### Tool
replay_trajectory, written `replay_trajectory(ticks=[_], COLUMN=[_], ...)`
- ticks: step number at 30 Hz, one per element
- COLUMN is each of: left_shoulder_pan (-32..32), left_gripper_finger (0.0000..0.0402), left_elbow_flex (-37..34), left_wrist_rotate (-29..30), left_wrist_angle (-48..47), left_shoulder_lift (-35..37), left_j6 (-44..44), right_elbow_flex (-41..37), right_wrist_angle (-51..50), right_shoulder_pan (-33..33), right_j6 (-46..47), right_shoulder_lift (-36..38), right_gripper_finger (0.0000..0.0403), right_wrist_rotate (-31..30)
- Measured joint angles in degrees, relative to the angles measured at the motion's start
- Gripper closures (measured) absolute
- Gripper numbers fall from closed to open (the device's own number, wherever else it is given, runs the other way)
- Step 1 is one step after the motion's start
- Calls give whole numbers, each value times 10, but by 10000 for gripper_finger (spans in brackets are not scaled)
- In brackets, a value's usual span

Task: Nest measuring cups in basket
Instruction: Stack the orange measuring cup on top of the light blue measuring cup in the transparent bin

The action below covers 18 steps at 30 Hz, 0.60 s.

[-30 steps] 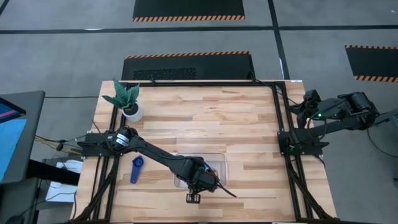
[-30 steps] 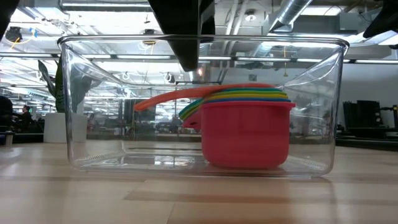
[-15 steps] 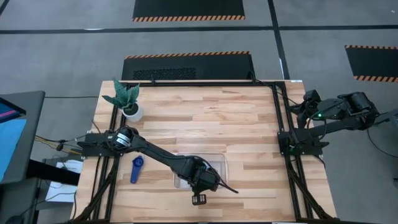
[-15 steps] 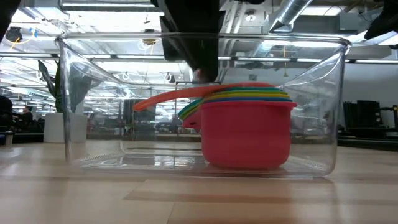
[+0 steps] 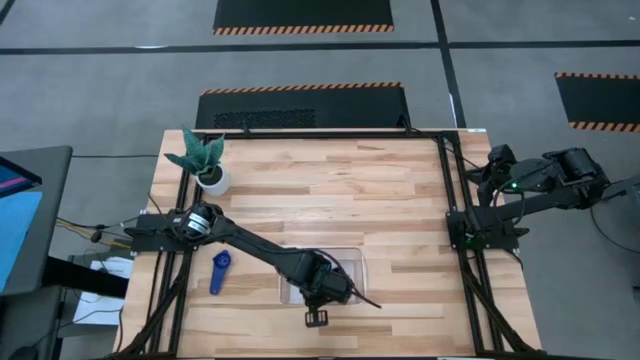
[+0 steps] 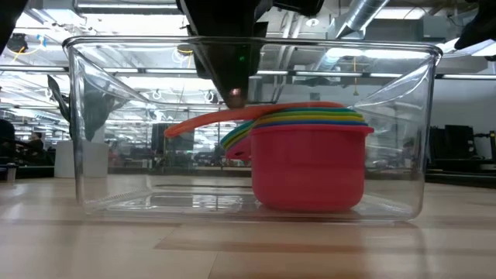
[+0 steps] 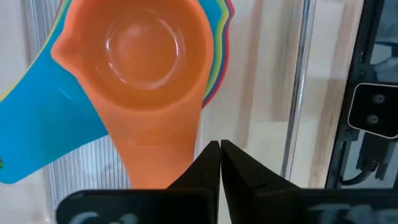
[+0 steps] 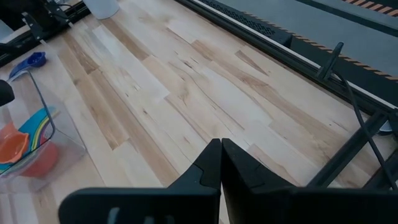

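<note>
The clear basket (image 6: 418, 132) sits on the table's near middle (image 5: 355, 262). Inside it stand nested measuring cups: the red one (image 6: 310, 167) outermost, rainbow rims above it, and the orange cup (image 7: 140, 53) on top. A light blue handle (image 7: 43, 137) sticks out under the orange cup. The navy cup (image 5: 219, 271) lies on the table left of the basket. My left gripper (image 7: 219, 146) is shut and reaches down into the basket (image 6: 235, 97), at the orange cup's handle. My right gripper (image 8: 221, 146) is shut and parked beyond the table's right edge (image 5: 500, 165). My left gripper comes from above, pointing down, with its shut fingertips at the side edge of the orange cup's handle (image 7: 180, 146), about midway along it (image 6: 221, 116). I cannot tell whether the tips touch the handle or stand just over it.
A white pot with a green plant (image 5: 212, 178) stands at the table's far left corner. Dark frame rails (image 5: 445, 190) run along the table's edges. Bare wood (image 5: 400, 200) lies between the basket and the right arm.
My left gripper, shut throughout, turned slightly and moved only a little, down and sideways, by the orange handle. The basket with its cups slid slightly toward the table's near edge.
</note>
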<state>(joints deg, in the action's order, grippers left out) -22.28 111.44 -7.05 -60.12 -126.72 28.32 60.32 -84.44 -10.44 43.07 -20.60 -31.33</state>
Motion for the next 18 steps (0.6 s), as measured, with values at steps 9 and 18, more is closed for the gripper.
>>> replay_trajectory(ticks=[9, 18], left_shoulder_pan=[9, 24], left_gripper_finger=[401, 401], left_elbow_flex=[0, 0], left_wrist_rotate=[1, 13], left_wrist_angle=[-21, -55], left_shoulder_lift=[0, 0], left_j6=[0, -24], right_elbow_flex=[0, 0], right_wrist_angle=[-9, -9], right_shoulder_pan=[0, 0], right_j6=[0, 0], right_shoulder_lift=[0, 0], right_gripper_finger=[377, 377], right_wrist_rotate=[0, 0])
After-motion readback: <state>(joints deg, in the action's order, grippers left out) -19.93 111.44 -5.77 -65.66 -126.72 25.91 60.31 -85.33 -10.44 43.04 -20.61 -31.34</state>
